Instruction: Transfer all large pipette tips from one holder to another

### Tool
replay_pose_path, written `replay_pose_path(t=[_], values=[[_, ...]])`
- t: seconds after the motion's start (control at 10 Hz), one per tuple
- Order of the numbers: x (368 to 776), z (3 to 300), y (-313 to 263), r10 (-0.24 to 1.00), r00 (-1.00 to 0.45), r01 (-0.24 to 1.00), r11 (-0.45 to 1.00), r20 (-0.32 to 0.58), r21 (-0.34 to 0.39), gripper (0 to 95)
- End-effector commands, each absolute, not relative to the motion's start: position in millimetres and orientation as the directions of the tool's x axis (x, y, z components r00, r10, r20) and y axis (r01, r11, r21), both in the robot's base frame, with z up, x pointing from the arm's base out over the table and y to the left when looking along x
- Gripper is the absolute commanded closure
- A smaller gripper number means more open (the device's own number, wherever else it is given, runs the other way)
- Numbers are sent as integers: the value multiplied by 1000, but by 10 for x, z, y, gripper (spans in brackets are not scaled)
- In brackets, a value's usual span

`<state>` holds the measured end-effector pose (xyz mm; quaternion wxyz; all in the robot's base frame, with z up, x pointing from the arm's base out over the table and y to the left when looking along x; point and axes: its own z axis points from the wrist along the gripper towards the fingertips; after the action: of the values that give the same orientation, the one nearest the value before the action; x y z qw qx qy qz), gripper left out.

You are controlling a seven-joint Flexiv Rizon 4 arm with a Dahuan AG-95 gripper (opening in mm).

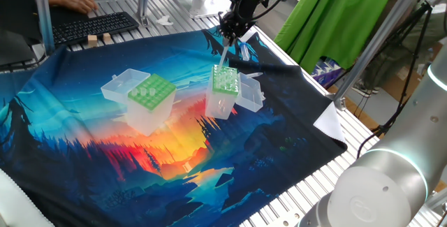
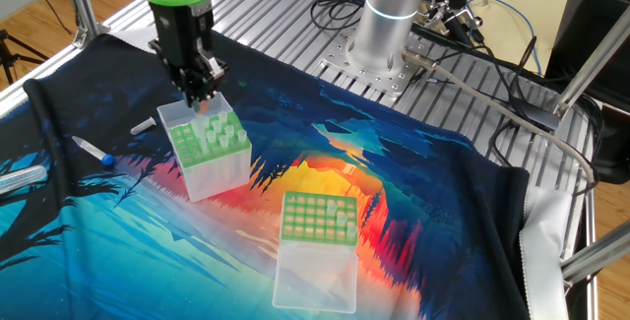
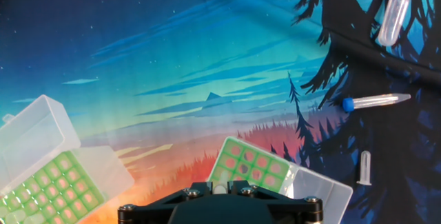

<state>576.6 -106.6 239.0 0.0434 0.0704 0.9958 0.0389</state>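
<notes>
My gripper [image 1: 228,37] points straight down, jaws nearly closed on a pale pipette tip [image 1: 225,51] that hangs just above the green-topped box [image 1: 225,87]. More tips [image 2: 224,135] stand in it. The other green-topped box [image 1: 149,100] sits well apart, lid open.

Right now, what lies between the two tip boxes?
Nothing but bare cloth: the wide-holed box and the fine-holed box stand apart with no object between them, clearest in the other fixed view.
</notes>
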Motion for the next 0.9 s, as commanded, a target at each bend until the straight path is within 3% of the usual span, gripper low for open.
replay_pose_path(t=[0.1,0.4,0.6,0.8,0.9], values=[[5720,2368,-1050,152,-985,146,986,-82,82,950],[5708,2313,-1037,159,-986,154,985,-60,78,950],[5704,2295,-1033,158,-986,155,985,-51,71,570],[5705,2278,-1031,151,-987,147,986,-50,72,570],[5702,2283,-1030,130,-991,128,989,-25,75,760]])
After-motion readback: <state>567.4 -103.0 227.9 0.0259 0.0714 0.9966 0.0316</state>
